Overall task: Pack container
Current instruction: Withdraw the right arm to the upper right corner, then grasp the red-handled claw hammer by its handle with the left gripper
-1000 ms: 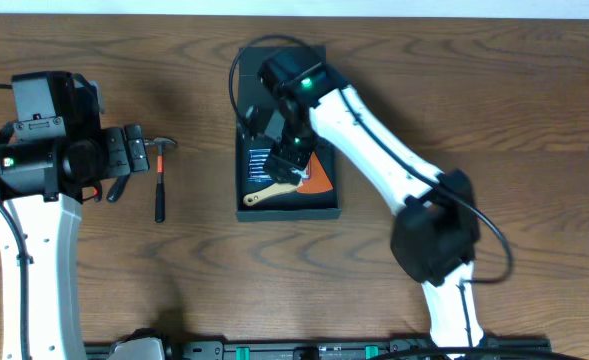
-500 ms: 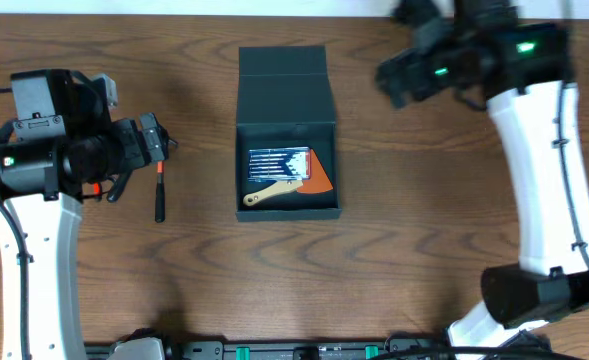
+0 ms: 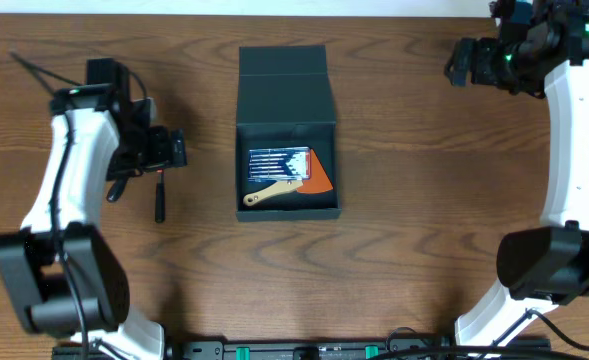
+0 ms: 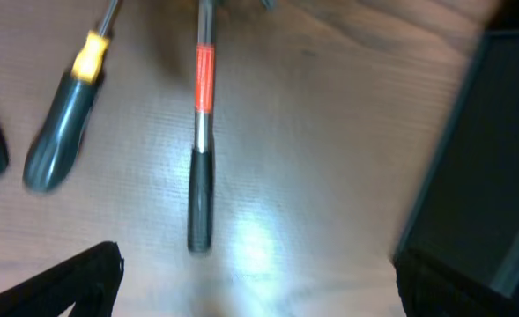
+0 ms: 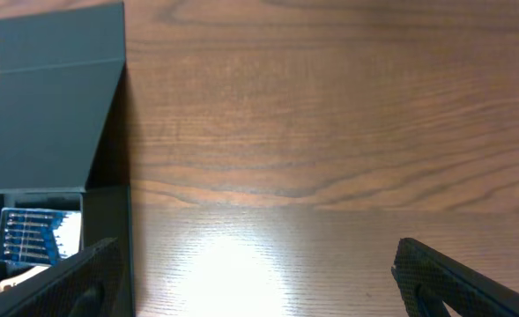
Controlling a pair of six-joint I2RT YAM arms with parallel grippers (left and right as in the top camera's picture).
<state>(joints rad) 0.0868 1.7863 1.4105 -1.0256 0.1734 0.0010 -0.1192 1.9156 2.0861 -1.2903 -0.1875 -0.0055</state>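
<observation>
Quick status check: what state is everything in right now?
Dark teal-black square box: lid open, partly packed.
Red-and-black-handled hammer: lying flat, unheld.
Dark-handled, yellow-collared screwdriver: lying flat, unheld.
Left hand: open, empty, above hammer.
Right hand: open, empty.

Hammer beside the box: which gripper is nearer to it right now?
Left. The left gripper hovers over the hammer; the right gripper is far off, on the other side of the container.

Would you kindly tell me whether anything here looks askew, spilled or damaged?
Nothing looks damaged or spilled. The container sits square, lid open. Inside, the wooden-handled tool lies slantwise by the blue pack, slightly untidy. A screwdriver and a black-gripped tool lie loose on the table left of it.
</observation>
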